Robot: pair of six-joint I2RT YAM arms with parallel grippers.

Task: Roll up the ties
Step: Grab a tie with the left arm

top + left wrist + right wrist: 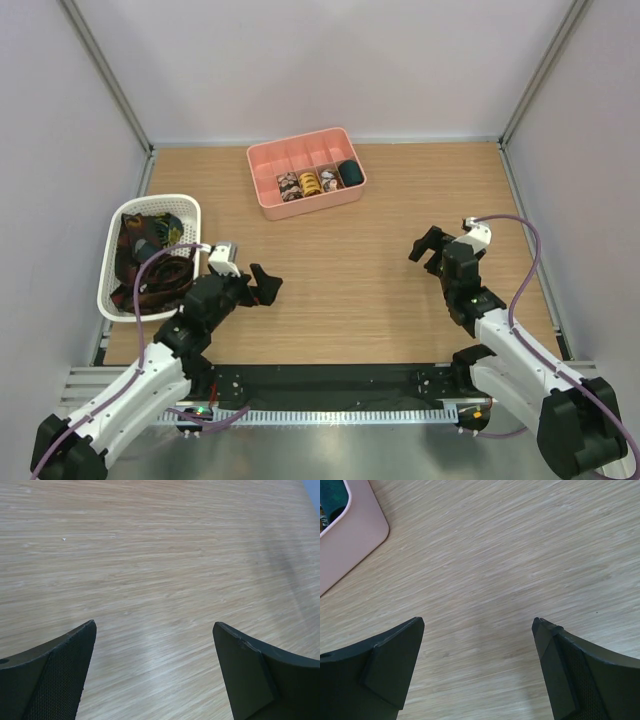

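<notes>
1. Left gripper [265,287], black two-finger claw: released, jaws spread wide, nothing between them. It hangs low over bare board just right of the basket, likely placed for a reach into it.
2. Right gripper [427,255], matching black claw: released and empty, over open board on the right side, well apart from every object. It appears to be waiting to assist.
3. Light wood-grain table [350,270]: a broad bare stretch lies between the two claws and runs on to the tray. This looks like room enough to lay a tie flat. Walls close it in at left, right and far side.
4. White plastic mesh basket [160,200], at the left edge: it holds the loose ties [150,268], dark fabric strips with red print, heaped and tangled. The basket sits close against the left wall, so access is from above or from the right.
5. Pink plastic divided tray [300,152], far centre: the rolled ties [310,183], small spiral coils, fill the four near compartments, one each. The far row appears empty, leaving space for further coils. Board lies open left, right and in front of the tray.
</notes>
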